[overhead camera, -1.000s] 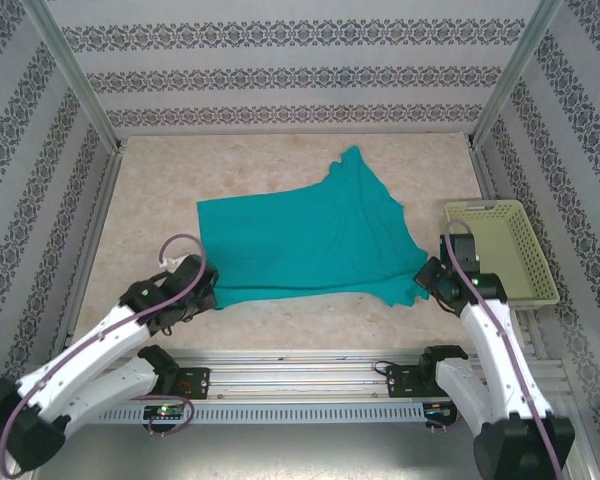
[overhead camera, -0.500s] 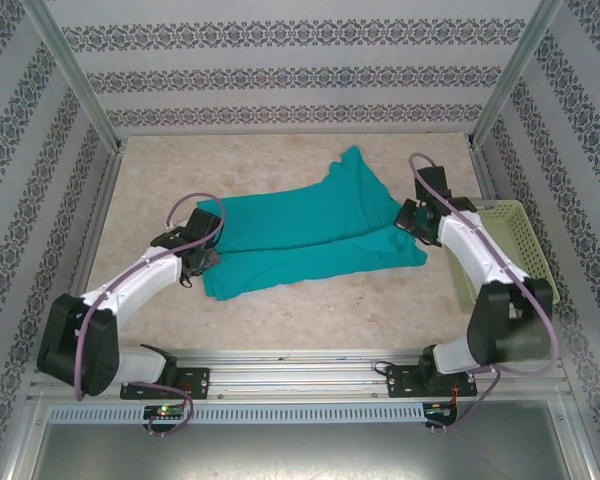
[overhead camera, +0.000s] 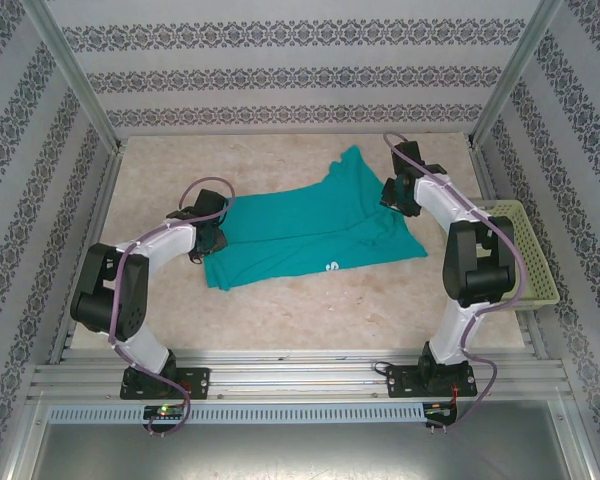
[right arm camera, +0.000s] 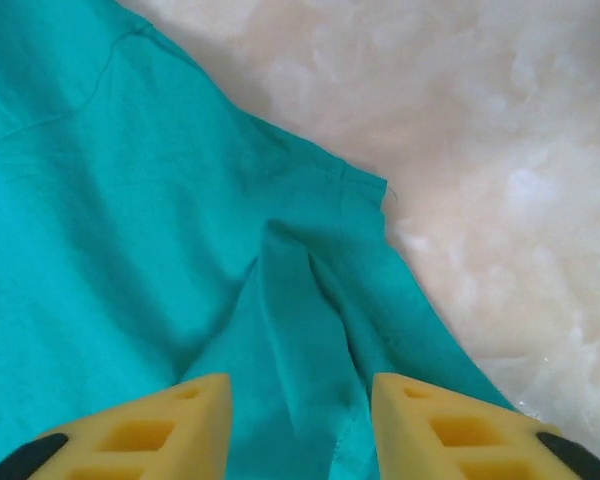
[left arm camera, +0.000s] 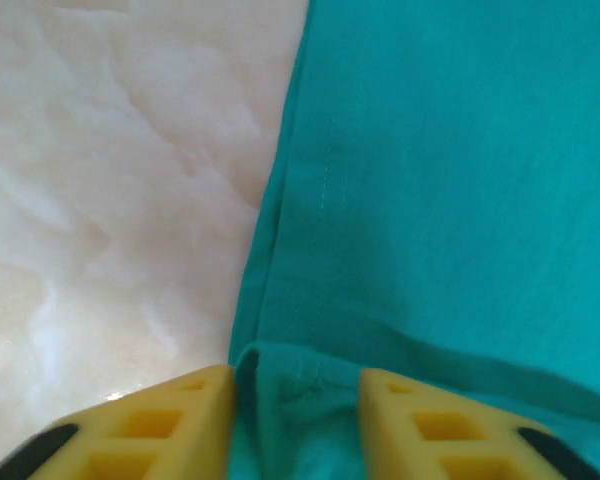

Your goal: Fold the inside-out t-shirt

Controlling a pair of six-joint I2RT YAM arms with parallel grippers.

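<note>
The teal-green t-shirt (overhead camera: pixel 310 235) lies on the table folded into a long band, with one part (overhead camera: pixel 352 165) pointing toward the back wall. A small white tag (overhead camera: pixel 335 266) shows near its front edge. My left gripper (overhead camera: pixel 212 228) rests at the shirt's left end. In the left wrist view it (left arm camera: pixel 295 400) is open, with a bunched hem corner (left arm camera: pixel 290 385) between its yellow fingers (left arm camera: pixel 180 420). My right gripper (overhead camera: pixel 398 195) is at the shirt's right end. It (right arm camera: pixel 300 410) is also open, straddling a raised ridge of cloth (right arm camera: pixel 300 320).
A pale yellow-green basket (overhead camera: pixel 525 255) stands at the right edge of the table, just beside the right arm. Patterned walls and metal posts enclose the table on three sides. Bare marbled tabletop (overhead camera: pixel 310 310) lies between the shirt and the arm bases.
Both arms swung from the near edge toward the shirt's far side, carrying the near hem over. The shirt went from spread out to a folded band, and the white tag now shows.
</note>
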